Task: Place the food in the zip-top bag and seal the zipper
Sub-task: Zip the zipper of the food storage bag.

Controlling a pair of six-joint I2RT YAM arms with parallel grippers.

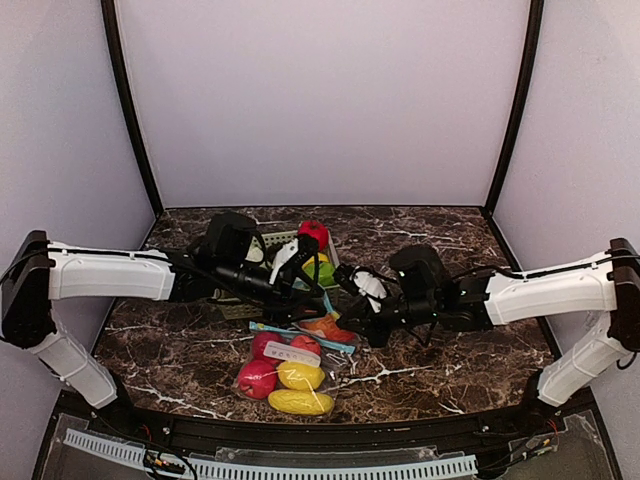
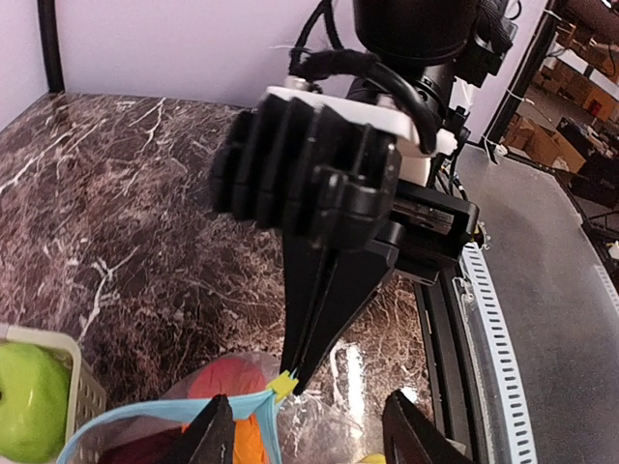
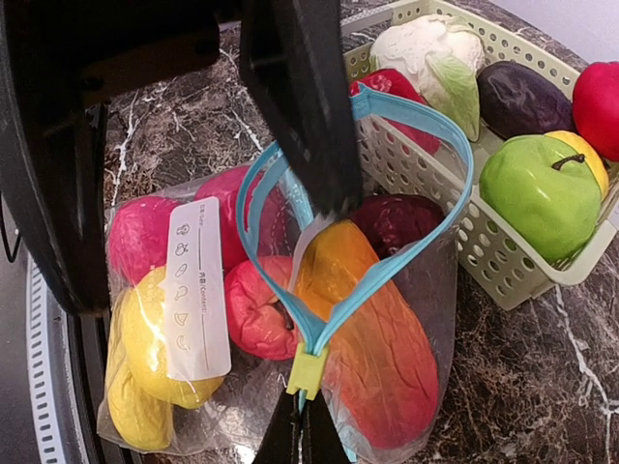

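The clear zip-top bag [image 3: 193, 290] lies on the marble table with its blue zipper [image 3: 426, 232] gaping open. Inside are pink, yellow, dark purple and orange-red toy food [image 3: 387, 338]. My right gripper [image 3: 305, 440] is shut on the bag's zipper end, right below the yellow-green slider [image 3: 308, 371]; the left wrist view shows its tips at the slider [image 2: 282, 385]. My left gripper [image 2: 309, 435] is open, and one finger [image 3: 300, 106] hovers above the bag's mouth. In the top view the bag [image 1: 290, 375] lies in front of both grippers.
The pale green slatted basket [image 3: 503, 261] stands right beside the bag. It holds a green apple [image 3: 537, 193], a cabbage [image 3: 430, 53], a dark purple eggplant [image 3: 522, 97] and a red fruit [image 3: 598, 101]. The table's near edge rail [image 2: 484, 319] is close in front of the bag.
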